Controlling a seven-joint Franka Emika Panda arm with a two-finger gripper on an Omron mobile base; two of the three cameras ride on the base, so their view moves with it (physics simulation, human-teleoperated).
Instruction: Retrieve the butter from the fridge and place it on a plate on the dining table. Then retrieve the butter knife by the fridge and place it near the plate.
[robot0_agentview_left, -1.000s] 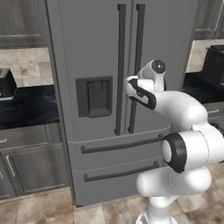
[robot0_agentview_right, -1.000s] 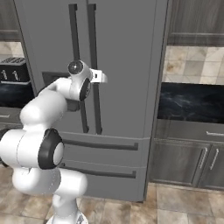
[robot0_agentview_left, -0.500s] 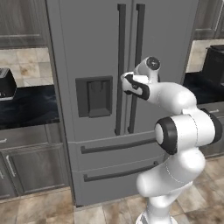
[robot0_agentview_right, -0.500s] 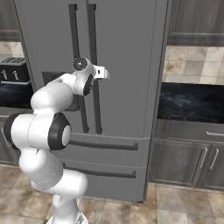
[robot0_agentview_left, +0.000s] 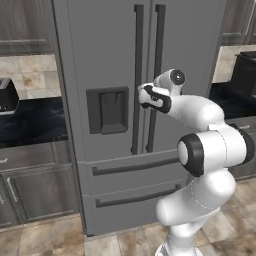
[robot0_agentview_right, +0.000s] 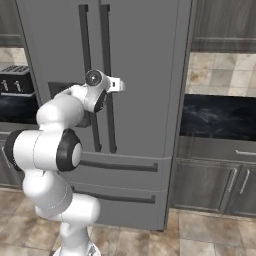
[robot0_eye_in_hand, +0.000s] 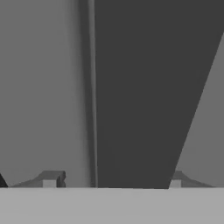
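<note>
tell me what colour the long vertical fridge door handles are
Dark grey, nearly black; clearest in the left base view.

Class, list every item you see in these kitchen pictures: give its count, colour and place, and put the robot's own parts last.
fridge: one, grey, centre, doors closed.
door handles: two, dark, vertical, side by side at the door seam.
dispenser recess: one, dark, left door.
bottom drawers: two, grey, under the doors.
toaster: one, black, counter left of the fridge.
cabinets: dark grey, both sides of the fridge.
counter tops: black, beside the fridge.
arm: one, white with dark joints.
gripper: one, fingers either side of a dark handle.
</note>
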